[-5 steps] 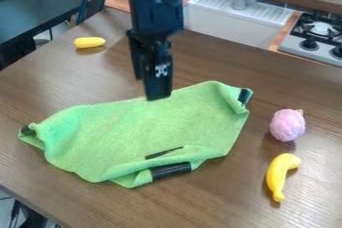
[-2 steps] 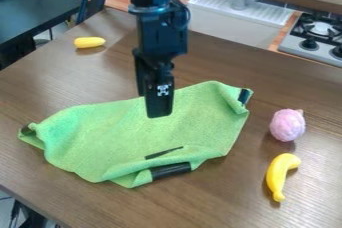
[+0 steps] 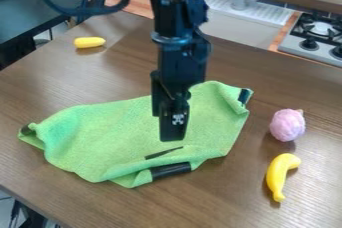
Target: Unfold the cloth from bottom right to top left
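The gripper [image 3: 171, 134] hangs over the middle of the green cloth [image 3: 110, 132], its tip just above the dark slit in the cloth near the lower edge. The cloth lies rumpled across the table, with a folded-over flap at its lower edge that carries a black patch [image 3: 171, 171]. Another dark patch [image 3: 244, 96] marks its upper right corner, and a small dark one is at the left corner. Whether the gripper touches the cloth I cannot tell, and the arm hides part of the cloth's upper edge.
To the right of the cloth are a pink fuzzy toy [image 3: 288, 125] and a yellow banana [image 3: 282, 176]. A yellow oblong toy [image 3: 89, 42] lies at the upper left of the brown table [image 3: 320, 192]. Beyond the table's far edge stands a toy stove [image 3: 314, 44].
The gripper has come down the view and somewhat to the right, from the cloth's upper edge to over its lower middle. The cloth and toys have not moved.
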Robot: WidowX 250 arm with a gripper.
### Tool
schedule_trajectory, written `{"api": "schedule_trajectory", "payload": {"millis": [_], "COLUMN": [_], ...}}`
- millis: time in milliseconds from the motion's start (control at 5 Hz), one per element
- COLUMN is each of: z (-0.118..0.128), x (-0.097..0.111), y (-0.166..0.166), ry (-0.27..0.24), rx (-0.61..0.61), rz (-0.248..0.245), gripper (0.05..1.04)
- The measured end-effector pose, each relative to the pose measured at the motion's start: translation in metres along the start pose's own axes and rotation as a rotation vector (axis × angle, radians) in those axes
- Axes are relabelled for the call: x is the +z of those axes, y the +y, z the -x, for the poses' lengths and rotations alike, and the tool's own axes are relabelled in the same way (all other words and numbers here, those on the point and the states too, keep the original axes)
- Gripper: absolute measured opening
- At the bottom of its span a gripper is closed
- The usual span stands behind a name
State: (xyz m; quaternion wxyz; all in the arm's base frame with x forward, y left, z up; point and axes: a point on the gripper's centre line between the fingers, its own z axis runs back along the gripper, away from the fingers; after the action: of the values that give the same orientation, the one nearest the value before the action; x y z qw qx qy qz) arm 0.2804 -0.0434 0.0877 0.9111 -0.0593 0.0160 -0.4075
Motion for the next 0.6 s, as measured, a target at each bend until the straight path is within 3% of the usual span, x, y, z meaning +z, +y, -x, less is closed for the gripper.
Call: {"api": "schedule_trajectory", "payload": {"millis": [200, 600], "z": [-0.0065, -0.0086], "x": [-0.0179, -0.0273], "y": [-0.0016, -0.002], "ry": [0.045, 0.072], "rx": [-0.01, -0.005], "rz": [-0.006, -0.012], "gripper": [1.001, 1.001]}}
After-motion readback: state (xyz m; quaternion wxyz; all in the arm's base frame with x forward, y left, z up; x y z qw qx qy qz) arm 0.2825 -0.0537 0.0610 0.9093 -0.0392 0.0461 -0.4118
